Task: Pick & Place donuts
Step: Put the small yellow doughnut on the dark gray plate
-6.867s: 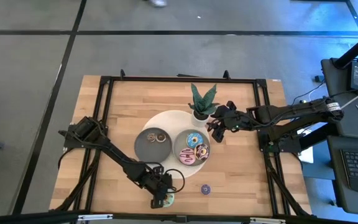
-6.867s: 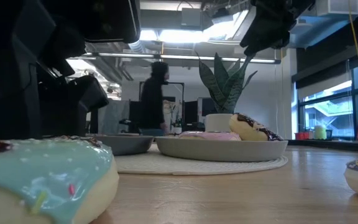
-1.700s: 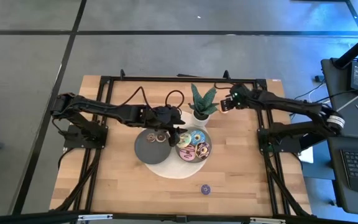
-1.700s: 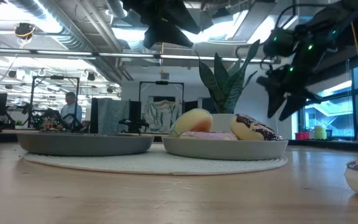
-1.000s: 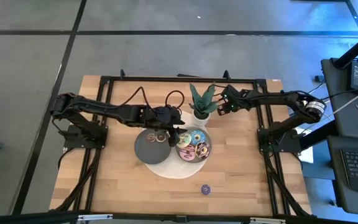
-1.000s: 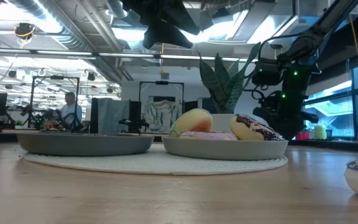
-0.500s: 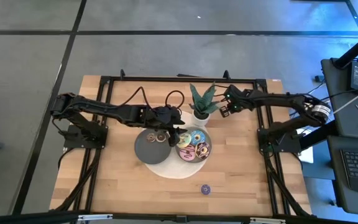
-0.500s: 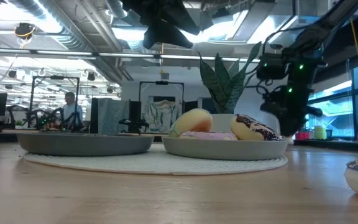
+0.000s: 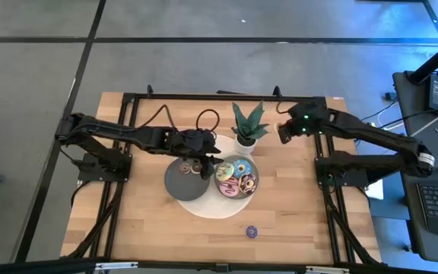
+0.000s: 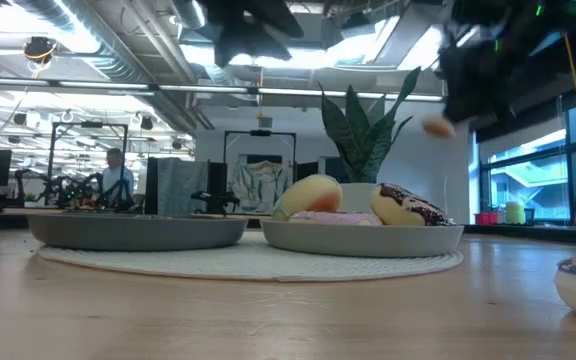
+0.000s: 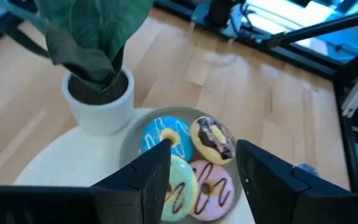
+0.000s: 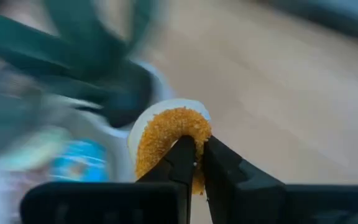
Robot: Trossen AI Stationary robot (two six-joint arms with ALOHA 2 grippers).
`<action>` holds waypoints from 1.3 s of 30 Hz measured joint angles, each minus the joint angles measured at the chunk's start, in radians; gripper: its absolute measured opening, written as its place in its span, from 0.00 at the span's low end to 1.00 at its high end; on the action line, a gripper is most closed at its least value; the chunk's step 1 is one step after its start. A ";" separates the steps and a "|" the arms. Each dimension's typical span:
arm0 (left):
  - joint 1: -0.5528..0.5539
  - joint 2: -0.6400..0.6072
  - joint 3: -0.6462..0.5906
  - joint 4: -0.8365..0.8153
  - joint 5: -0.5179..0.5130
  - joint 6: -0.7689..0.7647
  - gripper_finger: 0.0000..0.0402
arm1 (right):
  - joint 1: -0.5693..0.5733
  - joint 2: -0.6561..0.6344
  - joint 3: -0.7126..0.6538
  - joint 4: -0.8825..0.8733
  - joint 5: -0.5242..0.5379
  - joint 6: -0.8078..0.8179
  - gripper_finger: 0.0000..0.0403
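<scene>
Four toy ring donuts sit close together in the right round grey dish near the middle of the light wooden table: a blue-iced donut, a brown-iced donut with sprinkles, a mint-green donut with brown stripes and a pink donut with brown stripes. Each one has a hole in the middle and a pale bun edge under the icing. A fifth one, a small orange ring donut with a rough, crumbly top and a pale edge, is pinched between the two dark fingers of the right gripper. That gripper is up in the air, off to the side of the spiky green plant in a white pot and well above the table; from table height the orange donut shows as a small blurry spot high up. A sixth one, a tiny purple donut with sprinkles, lies alone on the wood near the front edge, well apart from the dishes. The left round grey dish sits next to the first, and both dishes rest on a round cream mat. The left gripper hangs over the dish of four donuts with its fingers spread apart and nothing in them. In the room behind the table, a person can be seen far away.
</scene>
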 joint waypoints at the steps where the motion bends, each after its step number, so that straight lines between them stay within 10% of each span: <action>1: -0.010 -0.012 0.000 -0.001 -0.011 0.000 0.44 | 0.028 -0.016 0.025 0.015 0.000 0.002 0.07; 10: -0.156 -0.109 -0.017 0.004 -0.292 -0.027 0.43 | 0.329 0.034 0.264 0.291 0.034 -0.114 0.06; 18: -0.231 -0.120 -0.135 0.284 -0.266 -0.037 0.44 | 0.527 0.299 0.435 0.325 0.141 -0.277 0.07; 26: -0.271 -0.117 -0.168 0.309 -0.354 -0.104 0.43 | 0.617 0.523 0.489 0.346 0.450 -0.257 0.07; 39: -0.267 -0.117 -0.204 0.342 -0.463 -0.168 0.43 | 0.685 0.603 0.491 0.549 0.482 -0.285 0.07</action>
